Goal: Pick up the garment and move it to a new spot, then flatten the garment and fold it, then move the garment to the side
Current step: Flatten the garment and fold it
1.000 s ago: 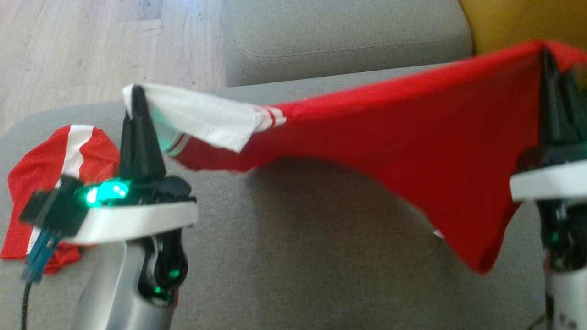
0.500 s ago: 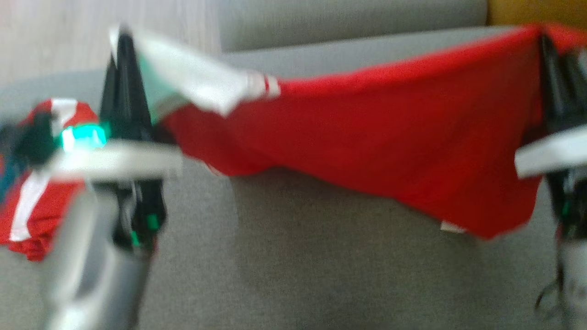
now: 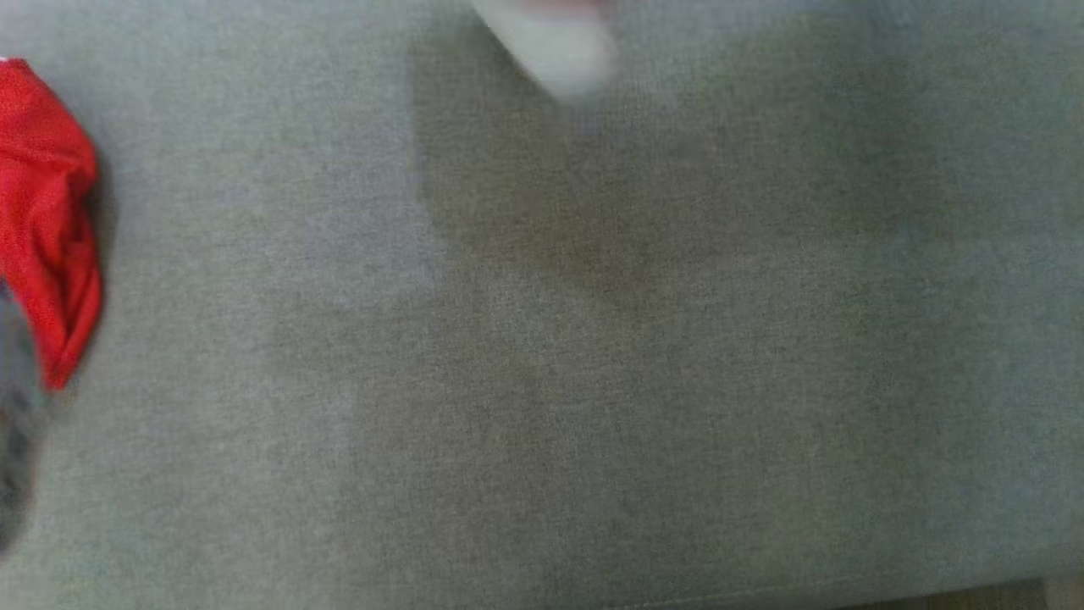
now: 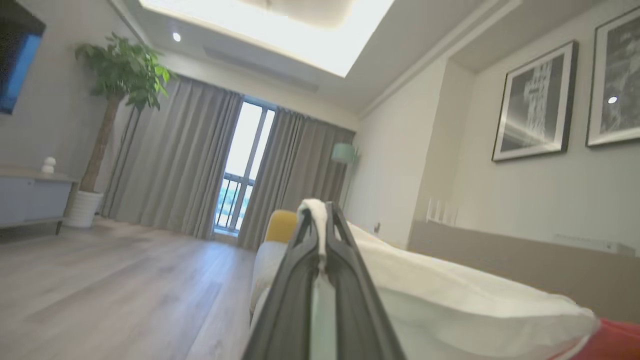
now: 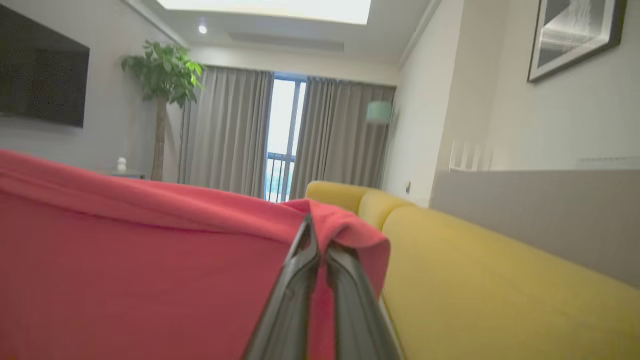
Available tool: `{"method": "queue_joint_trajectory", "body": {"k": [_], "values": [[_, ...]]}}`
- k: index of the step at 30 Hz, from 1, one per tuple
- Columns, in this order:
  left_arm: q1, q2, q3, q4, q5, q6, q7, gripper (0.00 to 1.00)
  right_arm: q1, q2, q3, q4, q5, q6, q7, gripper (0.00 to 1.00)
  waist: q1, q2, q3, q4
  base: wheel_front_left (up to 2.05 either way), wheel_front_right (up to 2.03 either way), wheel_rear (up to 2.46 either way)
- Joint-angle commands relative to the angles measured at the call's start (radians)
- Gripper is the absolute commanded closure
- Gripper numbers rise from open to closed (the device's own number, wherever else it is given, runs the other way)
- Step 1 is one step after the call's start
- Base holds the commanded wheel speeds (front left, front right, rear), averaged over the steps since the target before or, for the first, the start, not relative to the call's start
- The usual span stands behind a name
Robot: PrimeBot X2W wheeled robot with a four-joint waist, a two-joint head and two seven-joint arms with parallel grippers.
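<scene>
The garment is red with a white sleeve. In the left wrist view my left gripper [image 4: 320, 212] is shut on its white part [image 4: 450, 300], which bunches over the fingertips and trails right to a red strip [image 4: 617, 340]. In the right wrist view my right gripper [image 5: 317, 235] is shut on a fold of the garment's red cloth [image 5: 125, 260], which stretches away to the left. Both grippers point out over the room, holding the garment up. A blurred pale patch [image 3: 550, 42] shows at the top of the head view.
Below me lies the grey sofa cushion [image 3: 593, 381], with a second red cloth [image 3: 47, 212] crumpled at its left edge. A yellow sofa [image 5: 500, 280] runs along the right. Wooden floor [image 4: 100, 290] and a potted plant [image 4: 120, 80] lie to the left.
The whole head picture has shifted, so the camera has moved; both grippers and the stretched garment have passed out of its top edge. The grip on the garment looks unchanged.
</scene>
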Motion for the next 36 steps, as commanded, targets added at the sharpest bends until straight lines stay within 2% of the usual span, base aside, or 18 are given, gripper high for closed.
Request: {"method": "queue_joint_trajectory", "body": {"k": [1, 5, 9, 16, 21, 24, 28, 34, 35, 36], "values": [[-0.106, 0.059, 0.035, 0.007, 0.018, -0.005, -0.053, 1.00, -0.077, 0.026, -0.020, 0.030, -0.031, -0.001, -0.068, 1.00, -0.0007, 0.0001, 0.017, -0.006, 0.00, 0.00, 0.00], [-0.236, 0.045, 0.014, 0.122, 0.039, -0.048, -0.137, 1.00, -0.184, 0.052, -0.052, 0.186, -0.074, -0.001, -0.200, 1.00, -0.0007, 0.0001, 0.026, 0.008, 0.00, 0.00, 0.00], [-0.239, 0.012, -0.036, 0.215, 0.037, -0.087, -0.160, 1.00, -0.171, 0.053, -0.033, 0.317, -0.084, -0.001, -0.244, 1.00, -0.0007, 0.0001, 0.042, 0.032, 0.00, 0.00, 0.00], [-0.082, -0.018, -0.103, 0.296, 0.023, -0.103, -0.191, 1.00, -0.045, 0.043, 0.066, 0.477, -0.055, -0.001, -0.260, 1.00, -0.0007, 0.0001, 0.042, 0.073, 0.00, 0.00, 0.00], [0.144, -0.012, -0.174, 0.281, 0.011, -0.104, -0.201, 1.00, 0.108, 0.038, 0.206, 0.571, 0.048, -0.001, -0.199, 1.00, -0.0007, 0.0001, -0.013, 0.098, 0.00, 0.00, 0.00], [0.293, 0.022, -0.233, 0.251, 0.015, -0.104, -0.202, 1.00, 0.208, 0.013, 0.308, 0.568, 0.130, -0.001, -0.149, 1.00, -0.0007, 0.0001, -0.060, 0.104, 0.00, 0.00, 0.00], [0.482, 0.082, -0.304, 0.196, -0.003, -0.104, -0.202, 1.00, 0.331, -0.058, 0.429, 0.504, 0.247, -0.001, -0.095, 1.00, -0.0007, 0.0001, -0.130, 0.110, 0.00, 0.00, 0.00], [0.726, 0.193, -0.434, 0.070, -0.051, -0.104, -0.163, 1.00, 0.493, -0.193, 0.584, 0.341, 0.430, -0.001, -0.011, 1.00, -0.0007, 0.0001, -0.237, 0.116, 0.00, 0.00, 0.00], [0.789, 0.228, -0.461, 0.016, -0.068, -0.104, -0.136, 1.00, 0.541, -0.244, 0.626, 0.288, 0.480, -0.001, 0.011, 1.00, -0.0007, 0.0001, -0.265, 0.123, 0.00, 0.00, 0.00], [0.819, 0.243, -0.471, -0.014, -0.081, -0.104, -0.121, 1.00, 0.563, -0.268, 0.644, 0.263, 0.503, -0.001, 0.021, 1.00, -0.0007, 0.0001, -0.278, 0.128, 0.00, 0.00, 0.00]]}}
